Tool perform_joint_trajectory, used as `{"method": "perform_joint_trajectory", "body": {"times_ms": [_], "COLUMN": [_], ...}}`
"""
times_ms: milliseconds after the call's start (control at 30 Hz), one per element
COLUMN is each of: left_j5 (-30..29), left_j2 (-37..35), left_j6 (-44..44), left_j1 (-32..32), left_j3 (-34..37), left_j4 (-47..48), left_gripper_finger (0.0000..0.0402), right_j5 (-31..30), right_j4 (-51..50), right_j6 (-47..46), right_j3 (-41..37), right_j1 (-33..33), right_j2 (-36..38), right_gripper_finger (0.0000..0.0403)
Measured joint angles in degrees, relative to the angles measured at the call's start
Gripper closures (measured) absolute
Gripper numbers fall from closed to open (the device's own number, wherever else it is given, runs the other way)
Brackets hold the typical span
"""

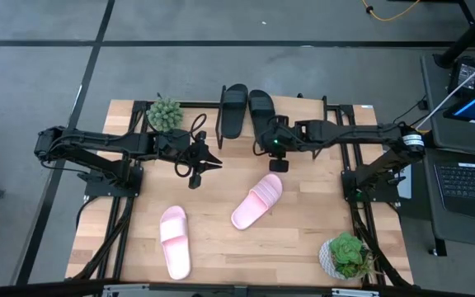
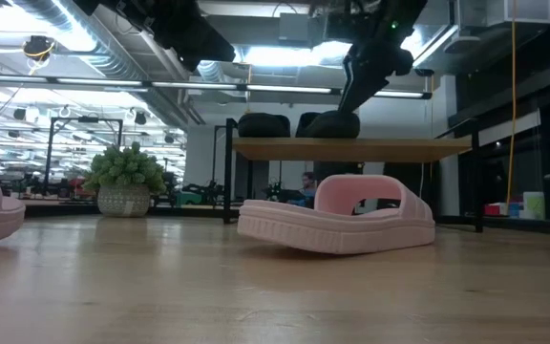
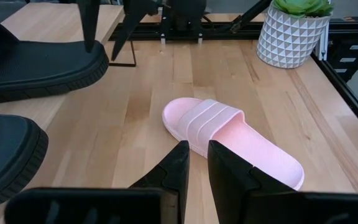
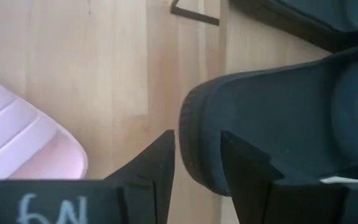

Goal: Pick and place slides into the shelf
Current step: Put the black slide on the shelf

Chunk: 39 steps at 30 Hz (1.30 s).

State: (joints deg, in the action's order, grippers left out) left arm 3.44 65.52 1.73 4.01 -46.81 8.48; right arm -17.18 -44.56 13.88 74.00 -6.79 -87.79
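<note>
Two black slides lie on the shelf (image 1: 303, 106) at the table's far edge: one (image 1: 234, 110) alone, the other (image 1: 262, 114) with my right gripper (image 1: 275, 150) part open around its near end. In the low view this slide (image 2: 332, 124) sits on the shelf's plank (image 2: 351, 148). Two pink slides lie soles down on the tabletop, one mid-table (image 1: 258, 200), one near the left front (image 1: 175, 241). My left gripper (image 1: 209, 161) hovers left of the shelf, fingers nearly together, holding nothing; the mid-table pink slide (image 3: 229, 134) lies to its right, nearer the front edge. My right gripper (image 4: 197, 162) has the black slide's heel end (image 4: 197, 118) between its two parted fingers, one finger (image 4: 160, 155) outside the rim, the other (image 4: 244, 165) over the footbed. The fingers come from above, pointing down. The slide's far part rests on the shelf plank and its heel juts past the plank's near edge.
A green plant (image 1: 165, 113) stands at the shelf's left end. A white patterned planter (image 1: 345, 256) stands at the table's right near corner. Bare tabletop lies between the pink slides and the shelf. A laptop desk (image 1: 468, 177) stands right of the table.
</note>
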Motion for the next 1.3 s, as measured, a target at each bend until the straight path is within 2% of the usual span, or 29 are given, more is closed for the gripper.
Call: {"method": "perform_joint_trajectory", "body": {"times_ms": [400, 500, 700, 767, 1300], "left_j5": [0.0, 0.0, 0.0, 0.0, 0.0], "left_j2": [0.0, 0.0, 0.0, 0.0, 0.0], "left_j6": [0.01, 0.0, 0.01, 0.01, 0.01], "left_j1": [-0.02, -0.01, -0.02, 0.0, -0.02], "left_j3": [0.0, 0.0, 0.0, 0.0, 0.0], "left_j4": [-0.03, -0.03, -0.01, -0.03, -0.02], "left_gripper_finger": [0.0351, 0.0351, 0.0351, 0.0351, 0.0351], "right_j5": [0.1, 0.1, 0.05, 0.03, -0.32], "right_j4": [0.33, 0.31, 0.42, 0.49, 3.59], "right_j6": [1.52, 1.58, 1.65, 1.66, 0.03], "right_j3": [0.0, 0.0, 0.0, 0.0, 0.0], "right_j1": [-1.66, -1.66, -1.66, -1.66, -2.23], "right_j2": [-0.78, -0.78, -0.78, -0.78, -0.65], "right_gripper_finger": [0.0279, 0.0301, 0.0378, 0.0391, 0.0396]}}
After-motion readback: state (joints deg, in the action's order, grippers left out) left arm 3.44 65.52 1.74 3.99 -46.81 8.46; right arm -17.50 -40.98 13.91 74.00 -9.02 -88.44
